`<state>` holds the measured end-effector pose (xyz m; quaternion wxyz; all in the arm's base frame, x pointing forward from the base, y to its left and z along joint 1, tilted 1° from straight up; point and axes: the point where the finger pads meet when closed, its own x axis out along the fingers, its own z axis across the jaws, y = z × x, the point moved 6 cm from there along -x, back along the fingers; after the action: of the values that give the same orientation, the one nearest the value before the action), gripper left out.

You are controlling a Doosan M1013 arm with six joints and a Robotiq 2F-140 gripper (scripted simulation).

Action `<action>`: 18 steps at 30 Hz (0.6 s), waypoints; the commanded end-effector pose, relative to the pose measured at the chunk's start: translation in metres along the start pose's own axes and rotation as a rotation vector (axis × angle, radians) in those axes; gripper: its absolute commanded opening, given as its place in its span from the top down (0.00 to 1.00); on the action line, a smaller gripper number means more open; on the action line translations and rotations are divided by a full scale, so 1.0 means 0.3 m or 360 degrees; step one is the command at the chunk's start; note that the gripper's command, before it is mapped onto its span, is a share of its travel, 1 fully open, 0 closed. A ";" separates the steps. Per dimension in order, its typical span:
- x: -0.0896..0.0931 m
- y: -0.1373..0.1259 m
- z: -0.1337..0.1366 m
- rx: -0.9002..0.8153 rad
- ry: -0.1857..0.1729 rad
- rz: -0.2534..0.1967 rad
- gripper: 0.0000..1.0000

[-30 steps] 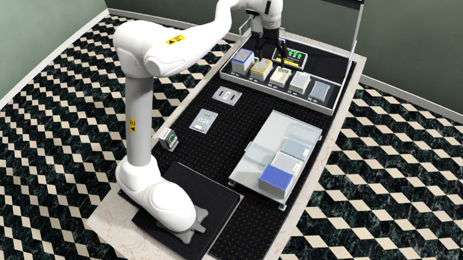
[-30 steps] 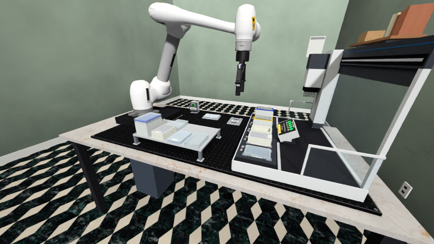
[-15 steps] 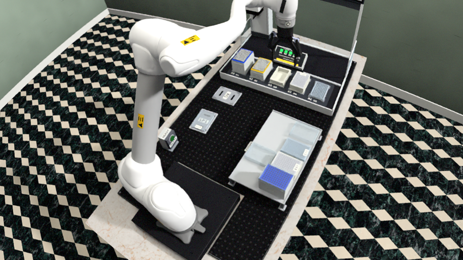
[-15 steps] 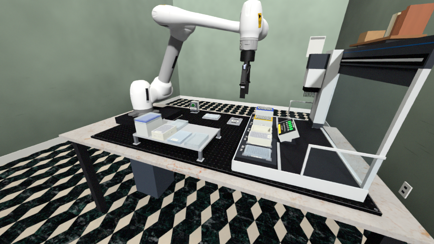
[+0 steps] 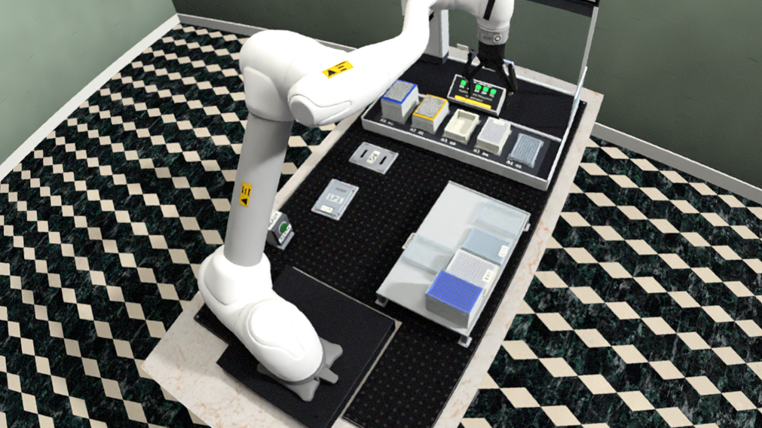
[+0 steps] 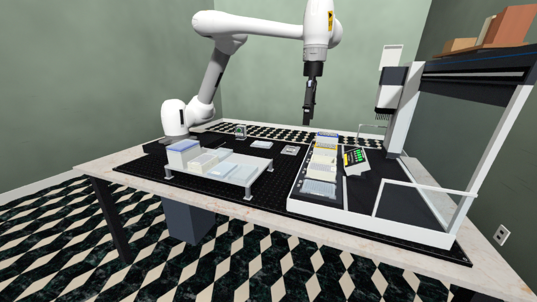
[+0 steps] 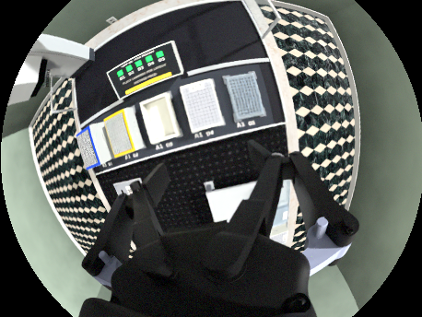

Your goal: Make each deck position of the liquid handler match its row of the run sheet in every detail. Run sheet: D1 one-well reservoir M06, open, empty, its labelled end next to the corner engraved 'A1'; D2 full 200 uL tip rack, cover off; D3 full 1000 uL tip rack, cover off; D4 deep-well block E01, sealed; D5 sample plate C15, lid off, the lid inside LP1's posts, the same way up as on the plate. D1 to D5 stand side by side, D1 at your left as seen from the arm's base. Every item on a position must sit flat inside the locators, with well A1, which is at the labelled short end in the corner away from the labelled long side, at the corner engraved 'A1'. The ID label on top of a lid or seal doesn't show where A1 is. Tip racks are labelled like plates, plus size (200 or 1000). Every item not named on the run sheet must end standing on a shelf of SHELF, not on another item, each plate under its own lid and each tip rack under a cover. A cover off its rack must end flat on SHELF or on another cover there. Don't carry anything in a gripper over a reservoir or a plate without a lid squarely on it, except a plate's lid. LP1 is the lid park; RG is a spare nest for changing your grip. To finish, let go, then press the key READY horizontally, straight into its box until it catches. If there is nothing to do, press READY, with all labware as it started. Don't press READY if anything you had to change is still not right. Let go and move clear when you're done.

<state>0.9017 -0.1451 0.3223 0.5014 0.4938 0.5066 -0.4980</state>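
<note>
My gripper (image 5: 488, 78) is open and empty. It hangs high above the front edge of the liquid handler deck, short of the green-lit status panel (image 5: 477, 93); it also shows in the exterior view (image 6: 307, 116) and the wrist view (image 7: 209, 158). Below it five items stand in a row. They are a blue-rimmed tip rack (image 7: 88, 146), a yellow-rimmed tip rack (image 7: 119, 135), an open cream reservoir (image 7: 161, 118), a white deep-well block (image 7: 202, 103) and a clear sample plate (image 7: 245, 95). A flat lid lies in the lid park (image 5: 335, 199).
The spare nest (image 5: 376, 160) lies beside the lid park. The READY key box (image 5: 278, 229) stands near the arm's base. The shelf (image 5: 455, 258) holds a blue-covered rack (image 5: 454, 294), a labelled plate (image 5: 471, 266) and other flat labware. The handler's gantry (image 6: 390, 97) rises behind the deck.
</note>
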 end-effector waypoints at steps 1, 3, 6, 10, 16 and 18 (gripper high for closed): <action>-0.005 0.032 0.046 0.0000 0.0001 0.0002 0.21; -0.005 0.041 0.060 0.0000 0.0000 0.0002 0.21; -0.005 0.059 0.088 0.0000 0.0000 0.0002 0.21; -0.005 0.095 0.143 0.0000 0.0000 0.0002 0.21; -0.005 0.150 0.227 0.0000 0.0000 0.0002 0.21; -0.005 0.168 0.255 0.0000 0.0000 0.0002 0.21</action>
<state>0.9461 -0.2108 0.3217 0.5016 0.4939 0.5065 -0.4980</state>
